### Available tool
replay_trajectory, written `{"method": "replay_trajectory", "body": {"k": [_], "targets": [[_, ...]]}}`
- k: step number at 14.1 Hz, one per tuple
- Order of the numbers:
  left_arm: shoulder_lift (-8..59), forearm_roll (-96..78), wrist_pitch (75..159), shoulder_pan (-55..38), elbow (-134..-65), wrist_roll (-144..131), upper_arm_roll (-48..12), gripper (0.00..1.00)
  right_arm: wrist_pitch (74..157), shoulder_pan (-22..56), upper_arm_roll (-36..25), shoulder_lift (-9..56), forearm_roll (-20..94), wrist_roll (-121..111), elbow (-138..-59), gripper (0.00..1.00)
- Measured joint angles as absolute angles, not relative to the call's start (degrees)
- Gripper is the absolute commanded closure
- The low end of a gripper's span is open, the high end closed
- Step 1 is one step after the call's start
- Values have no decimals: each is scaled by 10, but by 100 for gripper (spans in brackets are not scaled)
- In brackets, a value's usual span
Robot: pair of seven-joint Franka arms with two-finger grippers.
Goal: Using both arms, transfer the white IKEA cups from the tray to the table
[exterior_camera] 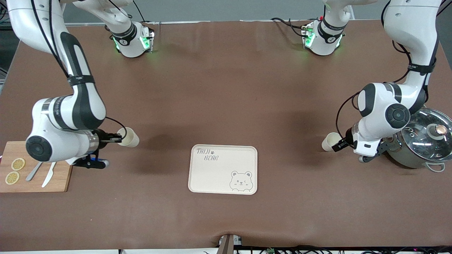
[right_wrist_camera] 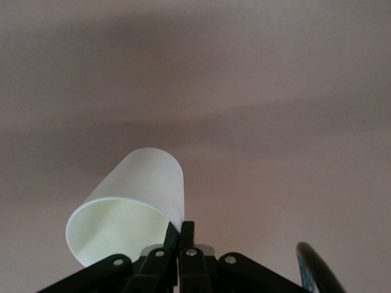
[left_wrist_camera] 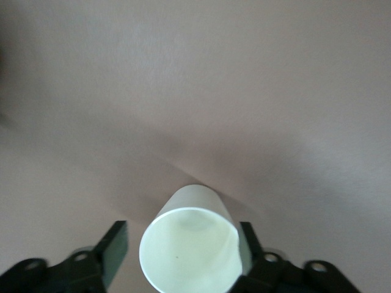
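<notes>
My right gripper [exterior_camera: 116, 138] is shut on the rim wall of one white cup [exterior_camera: 129, 137] and holds it tipped on its side over the table, between the cutting board and the tray. In the right wrist view the fingers [right_wrist_camera: 186, 235] pinch the cup [right_wrist_camera: 137, 195] at its rim. My left gripper [exterior_camera: 339, 144] is opening around the second white cup [exterior_camera: 329, 141], also on its side, over the table beside the pot. In the left wrist view this cup [left_wrist_camera: 189, 244] sits between the two fingers [left_wrist_camera: 115, 247], its mouth toward the camera.
A cream tray with a bear drawing [exterior_camera: 212, 176] lies at the table's middle, nearer the front camera. A wooden board [exterior_camera: 60, 176] with lemon slices and cutlery lies at the right arm's end. A steel pot with a glass lid [exterior_camera: 423, 144] stands at the left arm's end.
</notes>
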State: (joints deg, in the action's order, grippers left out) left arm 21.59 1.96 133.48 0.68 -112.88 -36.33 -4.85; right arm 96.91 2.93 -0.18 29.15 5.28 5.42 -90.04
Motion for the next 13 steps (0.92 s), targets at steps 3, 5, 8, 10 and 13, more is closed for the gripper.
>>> {"method": "replay_trajectory", "body": {"k": [3, 5, 8, 10, 13], "targets": [[196, 20, 1272, 7, -1081, -363, -49, 0, 1019, -19, -2, 272, 38, -24, -966, 100], [187, 20, 1200, 6, -1029, -361, -50, 0, 1058, -43, -2, 263, 33, -68, -1007, 100], [181, 20, 1126, 6, -960, -353, -51, 0, 1108, -77, -2, 248, 32, -130, -1061, 100], [182, 20, 1085, 6, -925, -346, -51, 0, 1127, -96, -2, 244, 12, -150, -1078, 100], [181, 20, 1047, 7, -885, -319, -51, 0, 1153, -122, -2, 242, -17, -165, -1101, 100]]}}
